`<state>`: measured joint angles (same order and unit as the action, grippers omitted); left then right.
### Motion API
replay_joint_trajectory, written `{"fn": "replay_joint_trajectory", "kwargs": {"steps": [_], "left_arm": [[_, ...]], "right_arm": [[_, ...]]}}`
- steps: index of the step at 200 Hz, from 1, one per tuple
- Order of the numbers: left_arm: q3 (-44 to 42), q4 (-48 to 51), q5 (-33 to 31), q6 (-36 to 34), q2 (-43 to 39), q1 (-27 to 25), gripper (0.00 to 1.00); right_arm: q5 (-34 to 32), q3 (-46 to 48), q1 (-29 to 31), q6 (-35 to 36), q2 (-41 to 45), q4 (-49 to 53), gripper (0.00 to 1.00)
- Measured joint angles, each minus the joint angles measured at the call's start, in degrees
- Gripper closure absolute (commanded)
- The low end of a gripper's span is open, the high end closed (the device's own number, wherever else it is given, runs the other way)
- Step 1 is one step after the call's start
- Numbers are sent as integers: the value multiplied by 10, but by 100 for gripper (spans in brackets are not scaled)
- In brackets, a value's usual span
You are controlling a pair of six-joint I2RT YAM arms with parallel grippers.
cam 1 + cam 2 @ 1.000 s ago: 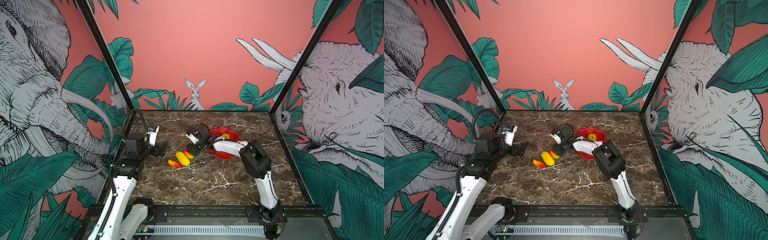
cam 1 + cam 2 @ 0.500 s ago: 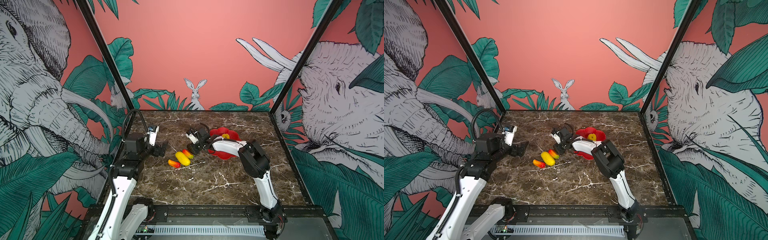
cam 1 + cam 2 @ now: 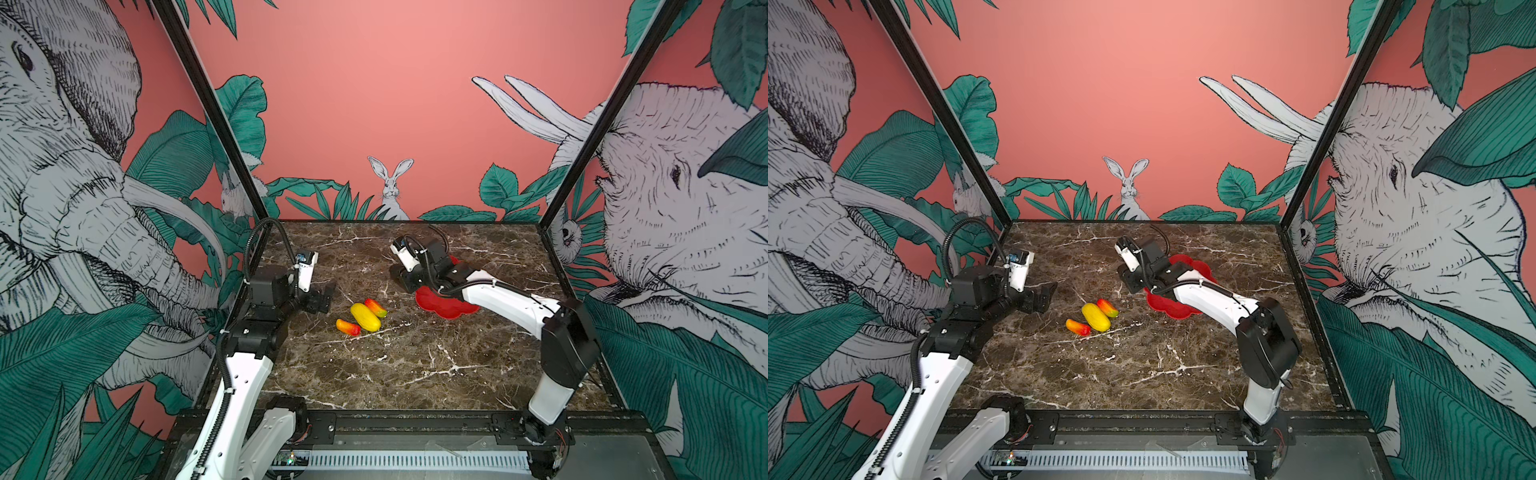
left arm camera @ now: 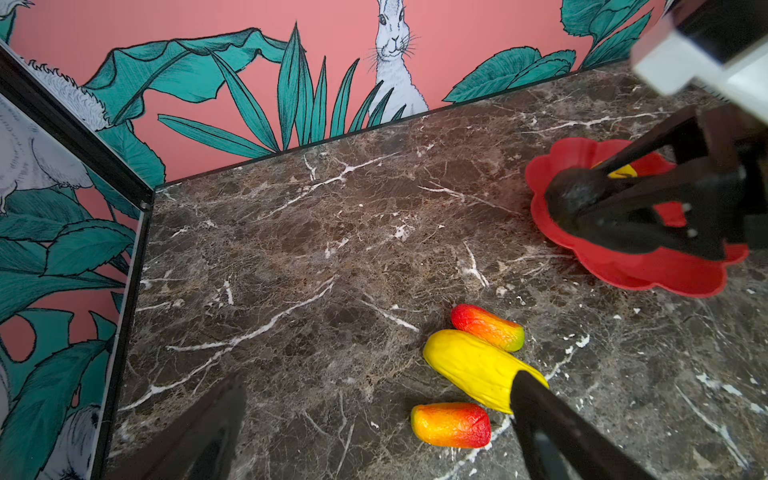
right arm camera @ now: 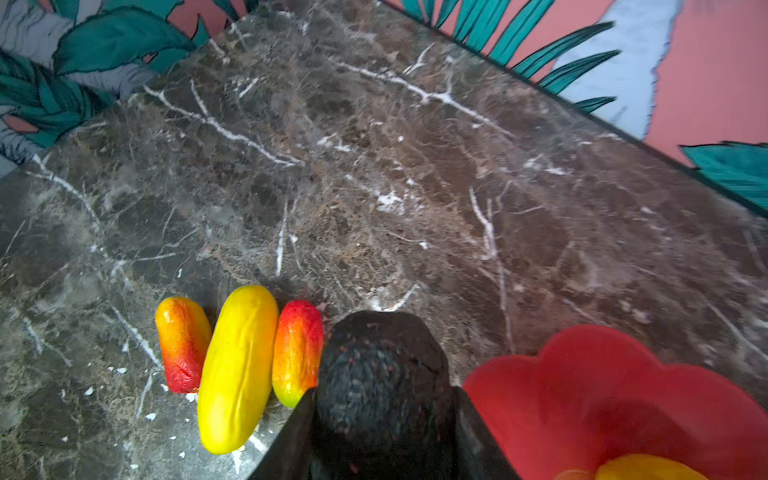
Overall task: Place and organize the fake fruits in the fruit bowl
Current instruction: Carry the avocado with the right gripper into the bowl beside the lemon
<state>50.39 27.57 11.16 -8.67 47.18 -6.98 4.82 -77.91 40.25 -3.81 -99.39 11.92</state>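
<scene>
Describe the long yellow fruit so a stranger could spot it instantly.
On the brown marble table, look left of the red flower-rimmed bowl in both top views, to the row of three lying side by side. The long yellow fruit is the middle one: plain yellow and the biggest, flanked by two shorter red-orange pieces.

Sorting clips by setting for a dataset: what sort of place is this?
Probably a staged robot test booth, not a home: left arm and right arm mounted on a black base rail, a marble-look tabletop, and jungle-animal printed walls closing it in.
</scene>
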Motion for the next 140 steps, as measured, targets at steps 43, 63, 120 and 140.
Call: {"fn": "replay_joint_trajectory", "kwargs": {"steps": [43, 63, 120, 140], "left_arm": [[0, 0, 0, 0, 0, 0, 0], [0, 0, 0, 0, 0, 0, 0], [0, 0, 0, 0, 0, 0, 0], [0, 0, 0, 0, 0, 0, 0]], "right_arm": [[-66, 84, -48, -3, 11, -7, 75], [-81, 110, -58, -8, 10, -9, 75], [-92, 120, -72, -20, -32, -48, 75], [-97, 120, -74, -22, -54, -60, 76]]}}
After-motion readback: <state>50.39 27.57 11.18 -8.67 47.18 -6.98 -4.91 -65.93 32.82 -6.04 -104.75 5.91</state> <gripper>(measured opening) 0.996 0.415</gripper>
